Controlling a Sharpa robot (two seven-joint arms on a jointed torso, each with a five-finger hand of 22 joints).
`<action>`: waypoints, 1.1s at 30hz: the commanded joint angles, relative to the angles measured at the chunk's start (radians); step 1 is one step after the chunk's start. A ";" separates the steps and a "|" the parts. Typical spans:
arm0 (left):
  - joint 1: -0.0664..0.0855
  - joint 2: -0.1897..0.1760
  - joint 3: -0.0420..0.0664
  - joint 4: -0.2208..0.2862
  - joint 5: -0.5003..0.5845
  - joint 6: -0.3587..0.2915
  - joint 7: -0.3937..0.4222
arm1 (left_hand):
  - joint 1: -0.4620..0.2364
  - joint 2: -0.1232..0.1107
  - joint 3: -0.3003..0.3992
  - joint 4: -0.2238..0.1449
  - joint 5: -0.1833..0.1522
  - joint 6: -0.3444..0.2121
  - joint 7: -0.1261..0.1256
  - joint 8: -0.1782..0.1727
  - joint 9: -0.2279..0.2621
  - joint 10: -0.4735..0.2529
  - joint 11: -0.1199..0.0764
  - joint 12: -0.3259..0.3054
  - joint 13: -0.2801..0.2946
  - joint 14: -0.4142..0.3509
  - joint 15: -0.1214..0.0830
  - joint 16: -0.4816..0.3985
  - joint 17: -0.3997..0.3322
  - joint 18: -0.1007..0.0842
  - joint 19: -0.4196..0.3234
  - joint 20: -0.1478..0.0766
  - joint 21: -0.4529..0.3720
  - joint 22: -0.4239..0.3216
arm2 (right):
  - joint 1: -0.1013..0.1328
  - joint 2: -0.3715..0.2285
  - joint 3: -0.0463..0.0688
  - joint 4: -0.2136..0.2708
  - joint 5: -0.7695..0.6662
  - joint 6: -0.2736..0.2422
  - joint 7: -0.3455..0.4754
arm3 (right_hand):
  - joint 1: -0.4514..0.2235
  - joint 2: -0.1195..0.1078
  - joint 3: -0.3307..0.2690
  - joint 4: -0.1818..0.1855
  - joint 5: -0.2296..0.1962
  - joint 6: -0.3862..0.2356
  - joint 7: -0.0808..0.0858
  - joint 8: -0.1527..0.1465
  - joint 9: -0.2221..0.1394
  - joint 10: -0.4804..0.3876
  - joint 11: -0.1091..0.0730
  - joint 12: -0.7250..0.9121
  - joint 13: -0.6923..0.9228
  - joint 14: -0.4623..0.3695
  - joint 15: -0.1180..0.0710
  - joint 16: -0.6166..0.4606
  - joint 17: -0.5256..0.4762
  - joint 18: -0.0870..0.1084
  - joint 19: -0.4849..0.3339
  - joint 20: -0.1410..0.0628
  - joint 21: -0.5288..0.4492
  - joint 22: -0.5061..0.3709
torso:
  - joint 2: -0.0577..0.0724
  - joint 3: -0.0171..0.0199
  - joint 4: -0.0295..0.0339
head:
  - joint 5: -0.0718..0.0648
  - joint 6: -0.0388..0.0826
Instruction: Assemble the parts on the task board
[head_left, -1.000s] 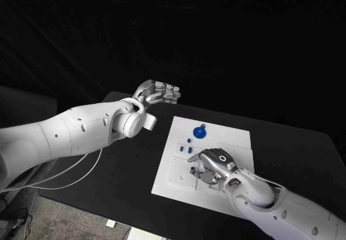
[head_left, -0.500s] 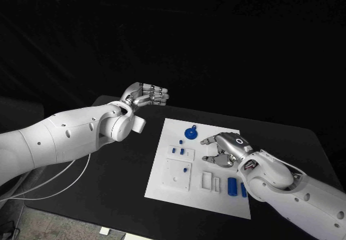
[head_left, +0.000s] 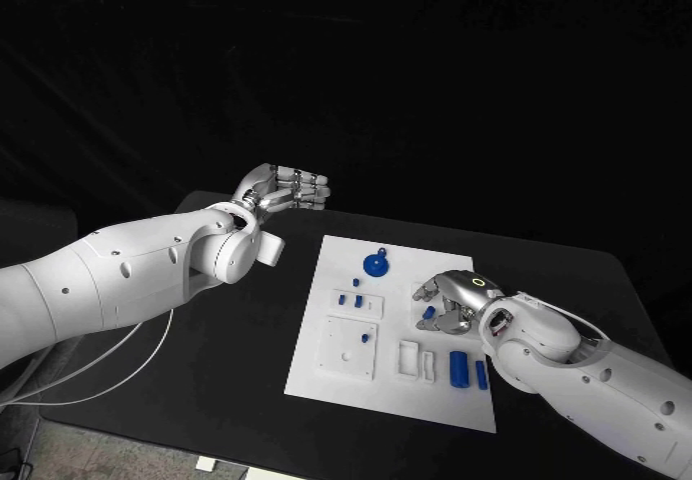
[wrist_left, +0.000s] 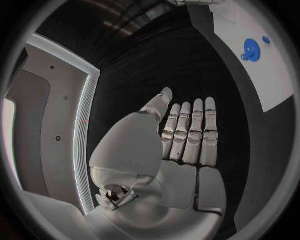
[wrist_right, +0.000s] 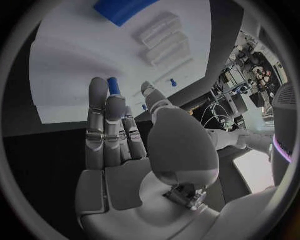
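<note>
Task board lying flat mid-counter, blue parts scattered on it; right hand above its far side reaching for a small blue part, left hand raised aside, fingers straight, empty.

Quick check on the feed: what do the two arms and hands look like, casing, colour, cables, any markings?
Both arms have smooth, glossy white shells with small dark dots; the left arm ends in a round white wrist disc, and thin white cables hang beneath it. The right arm is built alike. The left hand and right hand are silver metal with segmented fingers; the right hand carries a small glowing yellow ring mark.
</note>
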 joint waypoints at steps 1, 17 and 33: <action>0.002 0.002 0.001 0.001 -0.004 0.012 0.007 | 0.007 -0.001 -0.006 -0.002 0.004 -0.003 0.000 -0.001 -0.001 -0.005 -0.003 0.000 -0.001 -0.008 0.000 -0.005 -0.001 0.010 0.006 -0.001 0.004 -0.002 | 0.000 0.005 0.001 -0.013 -0.011 0.076 -0.024 | 0.002 0.012 0.017 -0.009 -0.008 0.012 0.001 0.003 -0.001 -0.002 -0.002 -0.004 -0.001 -0.002 0.004 0.006 -0.002 0.020 0.036 0.003 -0.003 -0.002 | 0.001 -0.0015 0.0010 | 0.001 -0.002; 0.001 0.001 0.001 -0.003 -0.004 0.013 0.006 | 0.007 -0.001 -0.006 -0.002 0.004 -0.003 0.000 -0.001 -0.001 -0.005 -0.003 0.000 -0.001 -0.008 0.000 -0.005 -0.001 0.010 0.006 -0.001 0.004 -0.002 | 0.000 0.024 0.001 -0.044 -0.067 0.012 -0.041 | -0.105 0.037 0.403 -0.149 -0.116 0.091 0.029 0.004 0.000 0.095 -0.027 -0.005 -0.002 0.014 -0.012 0.007 0.000 0.007 0.039 -0.012 0.025 0.003 | 0.000 -0.0004 -0.0008 | 0.002 -0.005; 0.001 0.001 0.001 -0.004 -0.004 0.014 0.005 | 0.005 0.001 -0.005 -0.002 0.004 -0.003 0.000 -0.001 -0.001 -0.005 -0.003 0.000 -0.001 -0.008 0.000 -0.005 -0.001 0.010 0.006 -0.002 0.005 -0.003 | 0.000 0.025 0.001 -0.036 -0.104 -0.036 -0.044 | -0.091 0.060 0.460 -0.159 -0.121 0.165 0.025 0.008 0.003 0.227 -0.063 -0.003 0.002 0.024 -0.034 0.005 0.008 -0.011 0.038 -0.032 0.046 0.011 | 0.000 -0.0004 -0.0003 | -0.003 -0.008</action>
